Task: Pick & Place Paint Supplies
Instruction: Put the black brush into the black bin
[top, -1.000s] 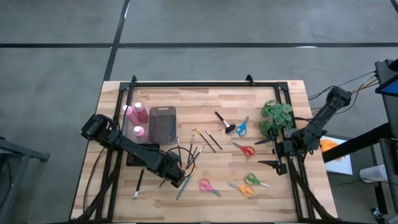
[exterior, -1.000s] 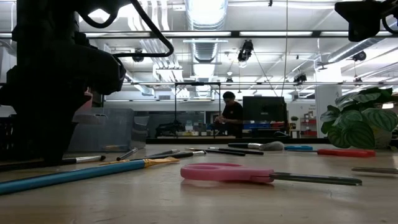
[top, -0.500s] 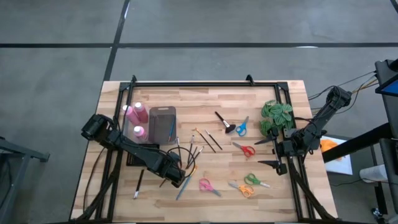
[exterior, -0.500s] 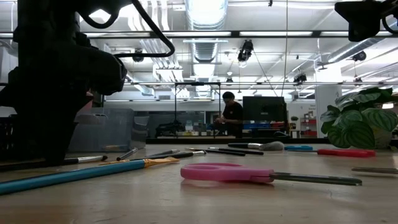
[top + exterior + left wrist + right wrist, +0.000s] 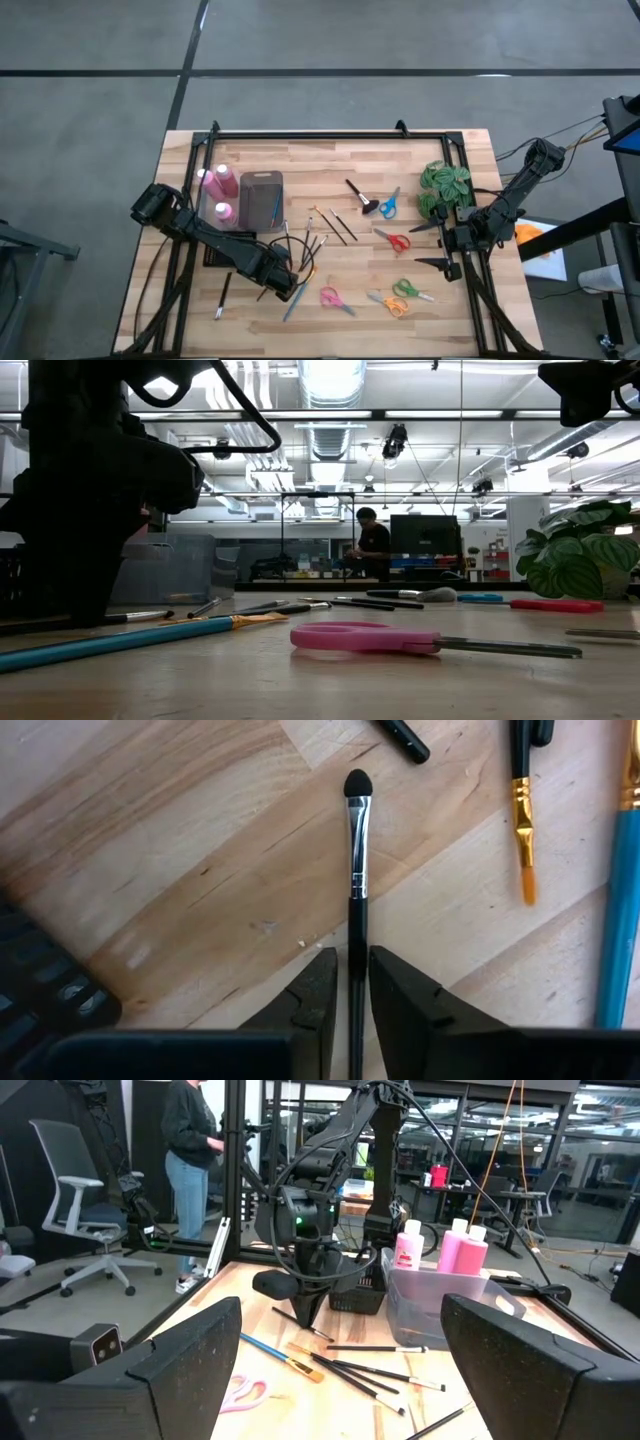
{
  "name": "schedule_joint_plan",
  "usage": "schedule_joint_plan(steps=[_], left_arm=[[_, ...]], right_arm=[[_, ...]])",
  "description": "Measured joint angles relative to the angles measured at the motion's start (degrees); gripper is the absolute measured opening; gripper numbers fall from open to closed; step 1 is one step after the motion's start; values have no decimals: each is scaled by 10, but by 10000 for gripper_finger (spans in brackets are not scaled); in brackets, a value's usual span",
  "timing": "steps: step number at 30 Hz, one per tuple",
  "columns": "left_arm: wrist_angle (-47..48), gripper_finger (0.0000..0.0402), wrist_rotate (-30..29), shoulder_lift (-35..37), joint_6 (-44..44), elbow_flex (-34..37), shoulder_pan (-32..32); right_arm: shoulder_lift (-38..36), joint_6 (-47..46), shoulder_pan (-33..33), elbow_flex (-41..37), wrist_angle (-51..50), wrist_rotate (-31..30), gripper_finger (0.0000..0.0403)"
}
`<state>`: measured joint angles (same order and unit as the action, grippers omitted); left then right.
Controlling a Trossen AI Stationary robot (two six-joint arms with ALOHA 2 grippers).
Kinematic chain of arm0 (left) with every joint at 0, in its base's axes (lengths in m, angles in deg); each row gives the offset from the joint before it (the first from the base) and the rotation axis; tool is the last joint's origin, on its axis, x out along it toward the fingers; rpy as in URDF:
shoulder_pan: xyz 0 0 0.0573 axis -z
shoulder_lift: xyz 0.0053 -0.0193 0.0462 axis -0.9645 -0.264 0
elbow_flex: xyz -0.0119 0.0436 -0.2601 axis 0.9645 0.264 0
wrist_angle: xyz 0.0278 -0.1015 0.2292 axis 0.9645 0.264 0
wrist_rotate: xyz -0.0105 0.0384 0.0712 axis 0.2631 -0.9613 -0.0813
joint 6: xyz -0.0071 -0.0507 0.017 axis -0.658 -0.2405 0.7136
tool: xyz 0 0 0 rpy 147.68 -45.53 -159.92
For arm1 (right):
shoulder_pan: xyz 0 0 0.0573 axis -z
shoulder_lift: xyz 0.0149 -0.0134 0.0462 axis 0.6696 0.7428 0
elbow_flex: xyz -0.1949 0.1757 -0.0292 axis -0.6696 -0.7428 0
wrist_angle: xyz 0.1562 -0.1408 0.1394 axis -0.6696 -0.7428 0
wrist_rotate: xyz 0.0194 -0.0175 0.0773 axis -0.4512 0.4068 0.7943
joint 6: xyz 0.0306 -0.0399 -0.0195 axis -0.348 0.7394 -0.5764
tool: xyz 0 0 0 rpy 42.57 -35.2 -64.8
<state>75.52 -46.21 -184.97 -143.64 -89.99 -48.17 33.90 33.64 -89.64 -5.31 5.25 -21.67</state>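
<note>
1. High view first: your wooden table [image 5: 330, 160] carries everything, with the left arm stretched low across its front-left part and the right arm parked at the right edge beside the green plant [image 5: 446, 186].
2. The clear bin [image 5: 260, 200] sits left of centre, with three pink bottles [image 5: 222, 182] bunched just beside it on its left.
3. Your left claw [image 5: 347, 990] is down at the table, its two fingers [image 5: 312, 995] set either side of a thin black brush [image 5: 355, 900]. The handle runs between them and the dark tip points away. The gap looks barely wider than the handle, and you cannot tell whether the fingers pinch it or have just let go.
4. Your right claw [image 5: 335, 1370] hangs spread wide with nothing between its fingers, well apart from the supplies.
5. A loose fan of thin brushes [image 5: 318, 236] lies at the table's middle, near the left claw.
6. A blue-handled brush [image 5: 620, 910] and an orange-tipped brush [image 5: 522, 810] lie close beside the black one, apart from it.
7. The stubby black brush [image 5: 357, 195] lies near the blue scissors [image 5: 389, 204]; red scissors [image 5: 394, 240], pink scissors [image 5: 400, 638], and green and orange pairs lie towards the front right.
8. One more thin brush [image 5: 222, 295] lies alone at the front-left edge.
</note>
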Motion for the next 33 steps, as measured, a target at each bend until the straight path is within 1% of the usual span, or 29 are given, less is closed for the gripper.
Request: schedule_joint_plan(steps=[5,6,12,33], left_arm=[[0,11,0,0,-1,0,0],[0,7,0,0,-1,0,0],[0,11,0,0,-1,0,0],[0,3,-2,12,-7,-1,0]], right_arm=[[0,0,0,0,0,0,341],[0,-1,0,0,0,0,341],[0,0,0,0,0,0,341],[0,0,0,0,0,0,341]])
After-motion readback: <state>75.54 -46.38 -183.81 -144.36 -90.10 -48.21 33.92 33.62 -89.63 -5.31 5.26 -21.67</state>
